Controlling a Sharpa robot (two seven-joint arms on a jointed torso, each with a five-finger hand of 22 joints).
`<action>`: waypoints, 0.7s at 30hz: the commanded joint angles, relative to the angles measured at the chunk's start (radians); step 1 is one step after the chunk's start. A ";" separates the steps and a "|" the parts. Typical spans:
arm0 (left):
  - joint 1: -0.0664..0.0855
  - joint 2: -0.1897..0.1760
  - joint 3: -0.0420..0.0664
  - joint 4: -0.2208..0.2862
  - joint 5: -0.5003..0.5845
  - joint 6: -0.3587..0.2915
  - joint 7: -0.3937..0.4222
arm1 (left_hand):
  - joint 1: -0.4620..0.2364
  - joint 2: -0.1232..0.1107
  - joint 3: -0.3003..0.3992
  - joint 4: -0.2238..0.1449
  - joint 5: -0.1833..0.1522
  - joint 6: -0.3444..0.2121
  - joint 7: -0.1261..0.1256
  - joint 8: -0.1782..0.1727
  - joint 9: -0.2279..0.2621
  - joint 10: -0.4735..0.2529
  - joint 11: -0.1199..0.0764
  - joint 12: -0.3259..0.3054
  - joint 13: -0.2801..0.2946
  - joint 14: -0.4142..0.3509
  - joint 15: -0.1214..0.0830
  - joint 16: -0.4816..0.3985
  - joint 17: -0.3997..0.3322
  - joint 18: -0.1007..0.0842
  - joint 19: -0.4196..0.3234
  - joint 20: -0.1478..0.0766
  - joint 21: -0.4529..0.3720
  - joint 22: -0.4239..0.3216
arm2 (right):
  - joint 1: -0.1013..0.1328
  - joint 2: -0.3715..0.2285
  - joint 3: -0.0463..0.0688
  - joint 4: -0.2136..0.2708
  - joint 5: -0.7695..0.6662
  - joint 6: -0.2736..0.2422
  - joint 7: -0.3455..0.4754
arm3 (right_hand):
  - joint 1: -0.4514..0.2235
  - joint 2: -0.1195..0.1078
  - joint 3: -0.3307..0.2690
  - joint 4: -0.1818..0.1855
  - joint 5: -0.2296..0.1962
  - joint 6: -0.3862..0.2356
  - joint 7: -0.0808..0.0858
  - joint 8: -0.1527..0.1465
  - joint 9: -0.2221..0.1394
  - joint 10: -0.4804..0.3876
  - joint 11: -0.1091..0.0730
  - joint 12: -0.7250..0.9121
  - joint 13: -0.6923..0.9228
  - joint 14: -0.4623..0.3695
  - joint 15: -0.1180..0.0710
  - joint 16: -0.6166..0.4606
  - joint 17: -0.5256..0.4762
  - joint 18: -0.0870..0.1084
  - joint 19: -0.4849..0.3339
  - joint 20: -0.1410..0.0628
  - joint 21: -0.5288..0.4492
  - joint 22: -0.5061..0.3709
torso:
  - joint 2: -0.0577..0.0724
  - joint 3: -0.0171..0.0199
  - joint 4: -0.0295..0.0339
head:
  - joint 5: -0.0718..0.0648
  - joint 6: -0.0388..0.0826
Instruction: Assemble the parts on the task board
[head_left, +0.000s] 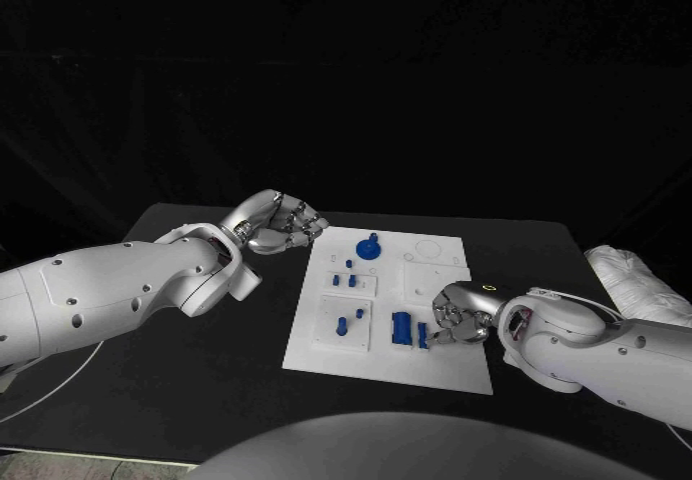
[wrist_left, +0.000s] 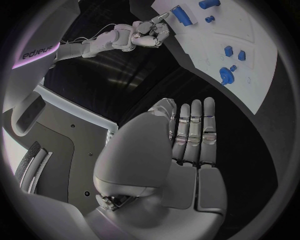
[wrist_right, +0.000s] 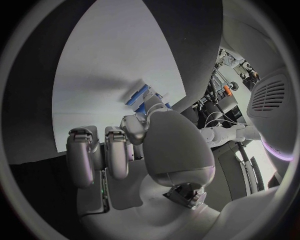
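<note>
Black cloth hangs behind the black table (head_left: 173, 370), and the white task board (head_left: 387, 352) lies at its middle. Left of the board, just off its far corner, the left hand (head_left: 274, 222) hovers with its fingers curled in on nothing, clear of every part. On the board, a round blue knob part (head_left: 371, 246) stands near the far edge, small blue pegs (head_left: 348, 282) sit behind the board's centre, and a blue block part (head_left: 401, 324) stands toward the near right. The right hand (head_left: 464, 315) is over the board's right edge, fingertips at a slim blue part (head_left: 423, 334) beside that block; whether it pinches the piece or only touches it, I cannot tell. The likely risk is there: a sideways push could topple the slim part or nudge the neighbouring block, and pressing down near the edge might shift the whole board.
</note>
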 joint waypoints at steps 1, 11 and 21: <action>0.000 0.001 0.001 0.002 -0.004 0.010 0.004 | 0.008 -0.002 0.000 -0.003 0.003 -0.003 0.005 0.007 -0.001 0.010 0.001 -0.005 -0.002 0.004 0.000 -0.003 -0.002 0.019 0.003 0.001 0.006 0.029 | 0.009 -0.023 0.000 0.021 0.082 -0.175 0.138 | -0.046 0.000 -0.015 0.025 -0.046 -0.007 0.002 -0.019 0.005 0.170 -0.060 0.348 0.508 0.103 -0.004 0.003 0.263 0.002 0.085 -0.006 -0.004 0.251 | -0.001 -0.0006 0.0007 | 0.002 0.000; 0.000 0.002 0.001 0.001 0.020 -0.003 0.054 | -0.120 0.029 -0.039 0.003 -0.098 -0.023 0.003 0.003 -0.010 -0.021 0.007 -0.022 -0.018 -0.049 0.012 -0.031 -0.032 0.011 -0.066 0.010 -0.020 0.012 | 0.082 -0.082 0.000 0.046 0.695 -0.252 0.533 | -0.170 0.046 -0.095 0.098 -0.016 -0.291 0.080 -0.553 -0.359 -0.258 0.019 0.020 0.184 -0.246 0.073 -0.541 -0.134 0.152 -0.454 0.053 -0.808 -0.061 | 0.001 -0.0008 -0.0008 | -0.005 0.000; 0.000 0.000 0.001 0.002 0.055 0.069 0.128 | -0.343 0.044 -0.245 0.002 -0.267 -0.256 -0.102 -0.163 -0.068 -0.587 -0.153 -0.404 -0.077 -0.685 -0.121 -0.689 -0.270 -0.040 -0.710 -0.030 -0.217 -0.375 | 0.098 -0.086 0.000 0.008 1.093 0.040 0.718 | -0.193 0.099 -0.253 0.135 -0.049 -0.857 -0.160 -1.050 -1.045 -1.396 -0.016 -1.128 -0.873 -1.458 0.213 -1.557 -1.255 0.059 -1.465 0.272 -1.543 -1.289 | 0.000 0.0007 0.0008 | -0.011 0.000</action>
